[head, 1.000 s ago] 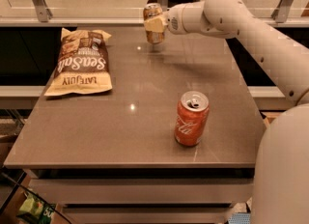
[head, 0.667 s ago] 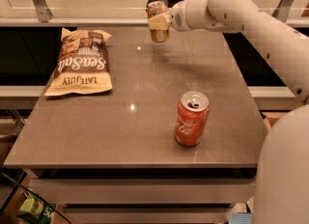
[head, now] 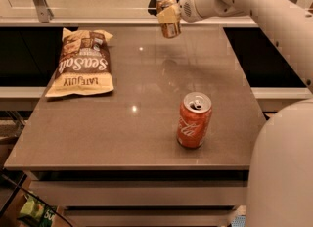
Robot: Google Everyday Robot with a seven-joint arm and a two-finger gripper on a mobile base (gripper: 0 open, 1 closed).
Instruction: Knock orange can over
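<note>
Warm, rather dim light came from overhead. The gripper (head: 177, 11) hung at the far edge of the table (head: 98, 138), and to its left, nearer the camera, two small white glare spots (head: 134, 107) shone on the glossy top. A faint shadow (head: 169, 67) lay on the surface just below the gripper, and the recesses on either side of it were black.

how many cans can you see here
2. The orange can is at the far end of the table, right at the gripper. The red-orange can stands upright near the front right. Another could be hidden behind the arm.
</note>
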